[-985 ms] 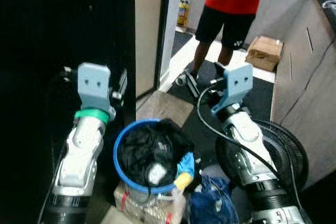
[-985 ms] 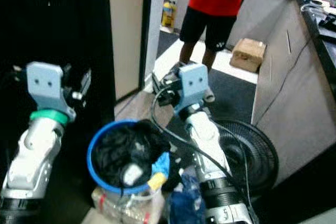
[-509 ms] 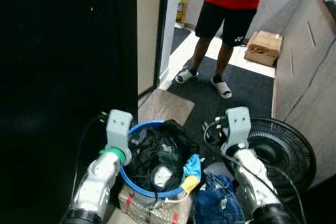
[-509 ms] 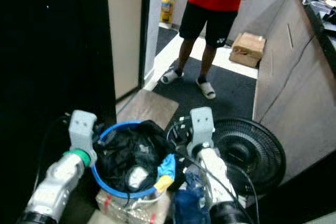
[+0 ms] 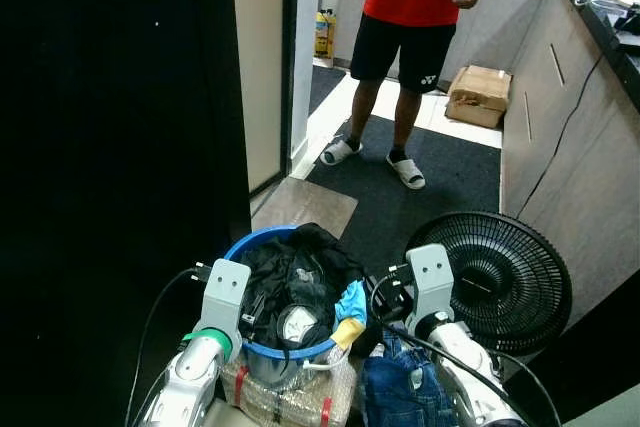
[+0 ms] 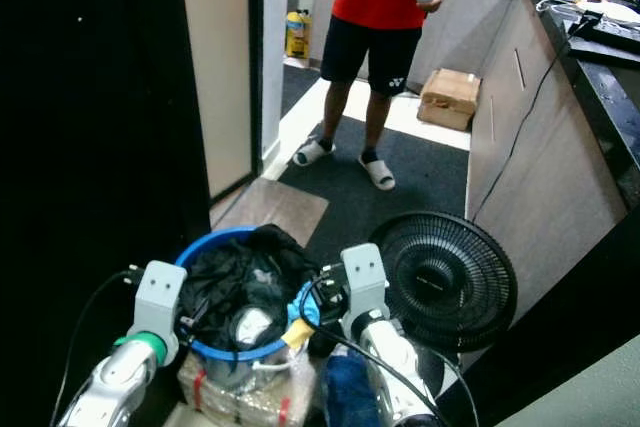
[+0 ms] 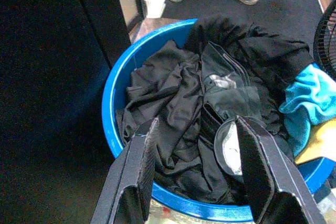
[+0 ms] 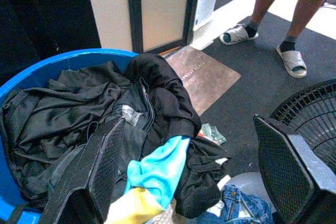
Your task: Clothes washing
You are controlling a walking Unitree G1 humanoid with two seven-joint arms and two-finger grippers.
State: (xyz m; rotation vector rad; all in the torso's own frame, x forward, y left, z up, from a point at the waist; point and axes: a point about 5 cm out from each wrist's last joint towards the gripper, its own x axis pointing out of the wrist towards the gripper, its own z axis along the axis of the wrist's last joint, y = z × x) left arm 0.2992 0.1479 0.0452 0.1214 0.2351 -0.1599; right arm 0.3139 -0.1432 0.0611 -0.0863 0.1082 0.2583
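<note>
Both grippers hang with fingers spread and nothing between them. The left gripper (image 7: 197,174) is poised over the near side of the tub (image 7: 113,103), its two fingers framing the dark clothes (image 7: 181,100) below. The right gripper (image 8: 197,174) sits over the tub's other side, above the turquoise cloth (image 8: 157,169) that spills over the rim.

The laundry is mostly in that blue tub, heaped high, with a black garment draped over the far edge. The tub stands on a wrapped bundle (image 5: 285,399) rather than on the floor, and jeans (image 5: 405,397) lie just beside it.

That perch is what worries me. A hard push down on one side, or a tug on a tangled sleeve, looks likely to tip the tub off the bundle. The clothes are knotted together, so a pinch on one piece may drag several, and the draped garment could slide out. The fan (image 5: 495,277) is close by the right arm, and a loose cable (image 5: 400,332) trails near it; a wide swing could snag either. A person (image 5: 415,7) stands well apart, near the doorway.
</note>
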